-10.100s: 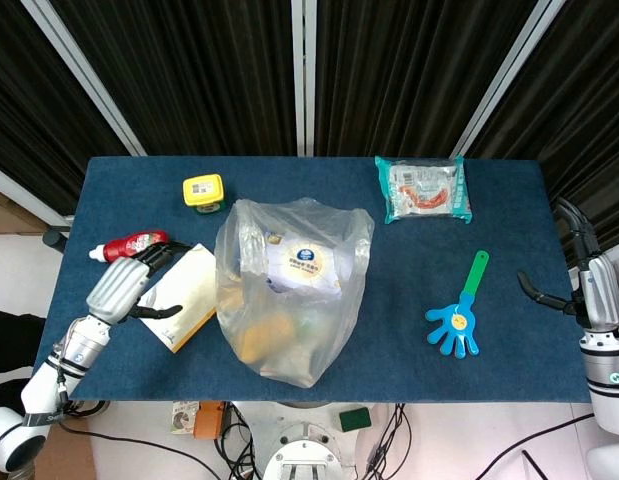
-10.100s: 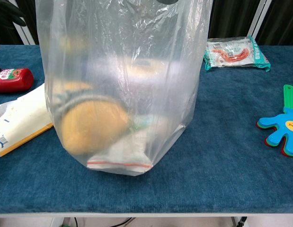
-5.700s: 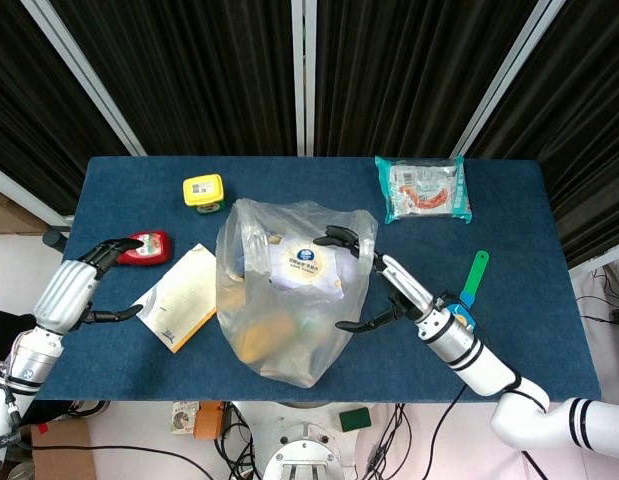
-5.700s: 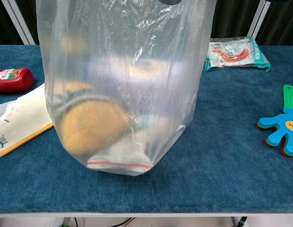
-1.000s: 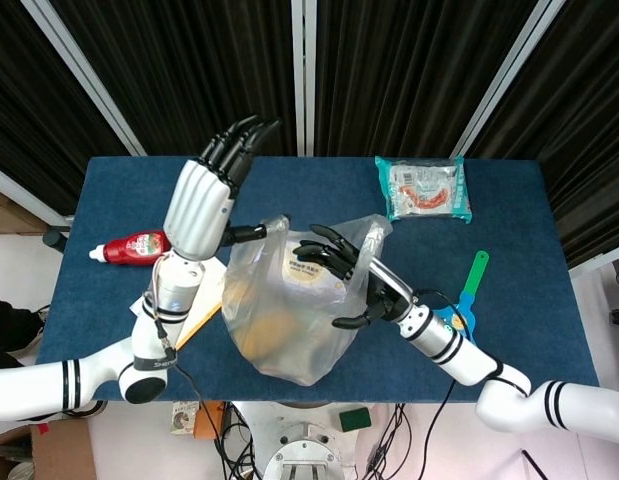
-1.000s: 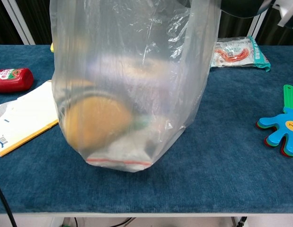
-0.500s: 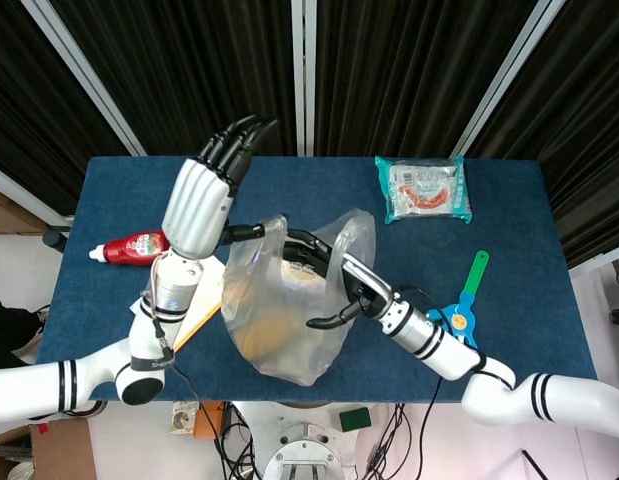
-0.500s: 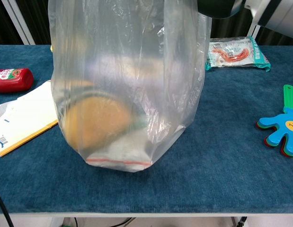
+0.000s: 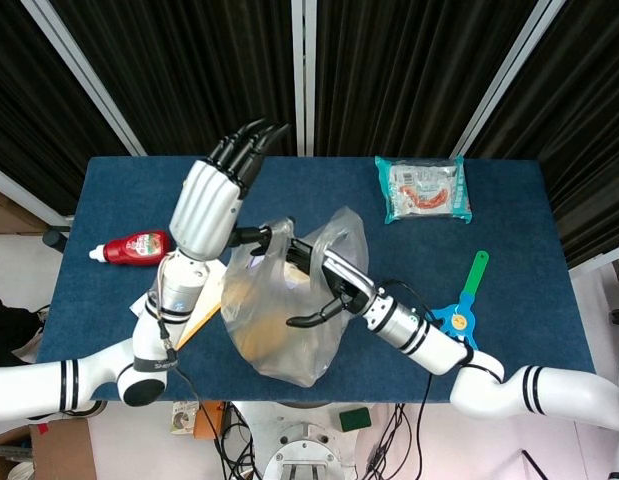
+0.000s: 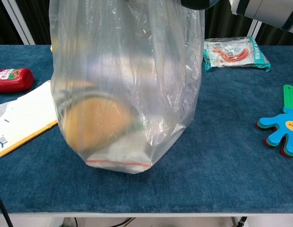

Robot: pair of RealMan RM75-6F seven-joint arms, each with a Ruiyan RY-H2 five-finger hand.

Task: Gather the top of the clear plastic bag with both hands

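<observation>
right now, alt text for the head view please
Seen from above, two robot hands meet at the top of a clear plastic bag on a blue table. The left hand has fingers extended at the bag's rim; the right hand presses into the bunched plastic.

Silver-backed left hand (image 9: 211, 205) with black fingers, right hand (image 9: 324, 275) the same, both on glossy white arms ringed with black bands, thin black cables trailing.

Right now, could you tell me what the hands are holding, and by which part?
Both the left hand and right hand hold the clear plastic bag at its top.
</observation>
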